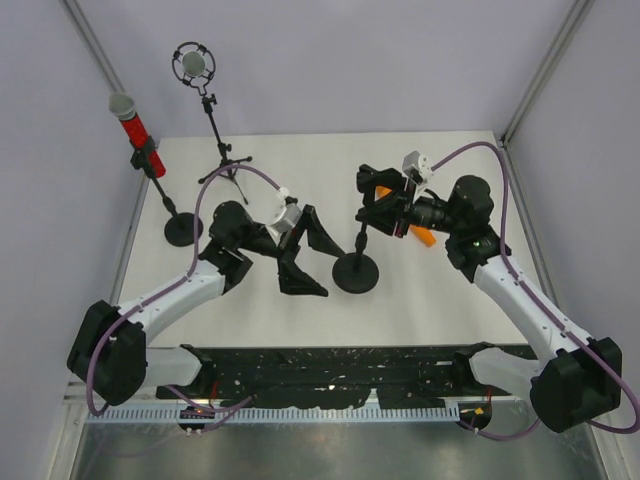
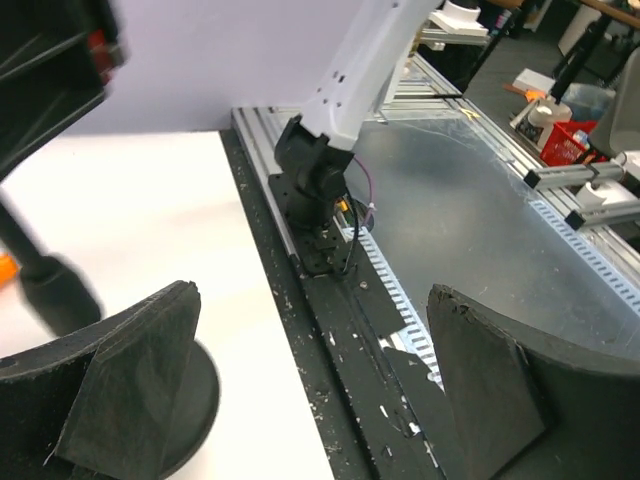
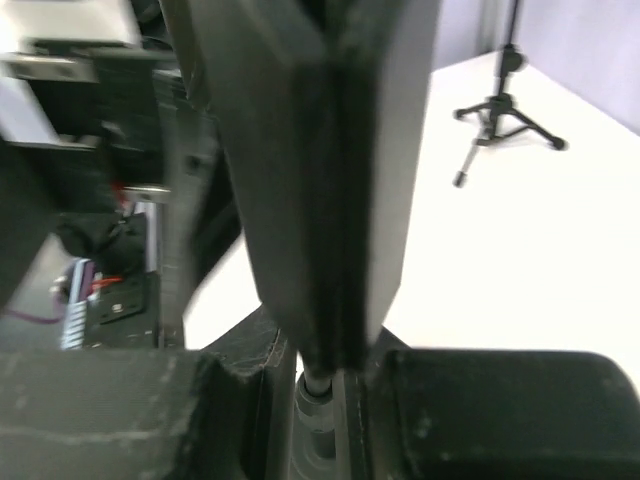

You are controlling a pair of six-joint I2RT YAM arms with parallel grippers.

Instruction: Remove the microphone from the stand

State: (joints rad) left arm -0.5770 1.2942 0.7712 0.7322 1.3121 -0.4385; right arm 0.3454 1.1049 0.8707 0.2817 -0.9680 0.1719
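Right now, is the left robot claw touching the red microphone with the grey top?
Apart. The top view shows the left gripper open mid-table, far from the red microphone clipped on its stand.

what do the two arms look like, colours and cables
Both the left arm and the right arm have white links between bulky black joints. A purple cable loops along each. Each wrist carries a small white camera mount. The jaws are black and wedge-shaped, with scuffed pale edges.
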